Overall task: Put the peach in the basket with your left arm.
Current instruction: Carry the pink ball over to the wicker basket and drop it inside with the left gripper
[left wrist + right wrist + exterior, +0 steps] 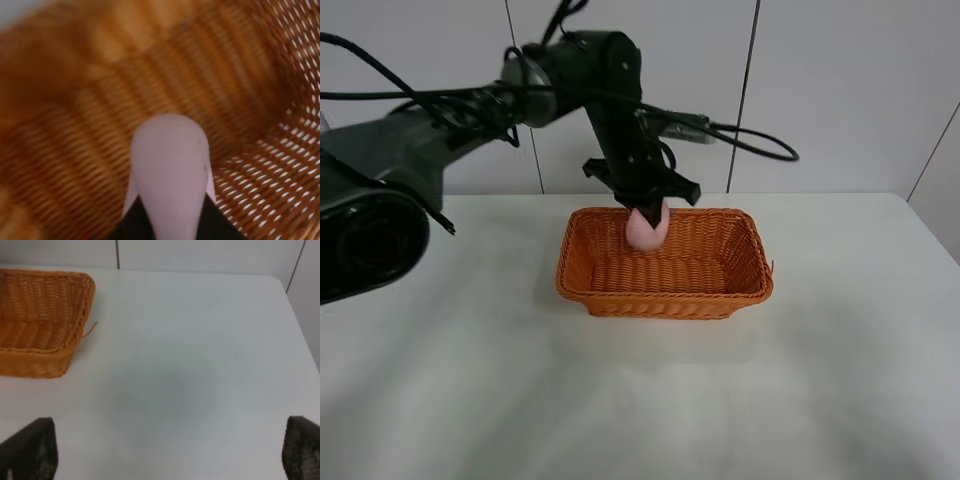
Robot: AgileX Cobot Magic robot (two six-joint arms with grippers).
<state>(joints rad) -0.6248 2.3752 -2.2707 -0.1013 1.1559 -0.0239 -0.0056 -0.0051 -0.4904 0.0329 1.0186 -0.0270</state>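
Orange wicker fills the left wrist view, and against it sits the peach [170, 170], pale pink and matte, pinched between two dark fingers [132, 227] with its rounded end pointing out past them toward the basket [100, 100] floor. From the high camera the left arm [610, 90] reaches down over the far side of the basket [665, 300], and the left end effector [648, 218] is clenched on the peach [646, 230], which hangs inside the rim near the back wall; whether it touches the weave I cannot tell, though it looks held clear of the floor. The fruit looks light and small for the grip, and its dull skin should not slide much. It may be soft, so a squeeze across the wide middle, not near one end as it is held now, seems the safest hold, with only modest force. The task looks nearly done: what seems to remain is lowering a little and letting go. Being round, the peach may roll once freed, but the flared walls should keep it in. The basket itself looks light and could shift on the worktop [470, 390] if nudged. The right end effector [166, 450] is released, fingers spread wide over bare worktop, well apart from the basket.
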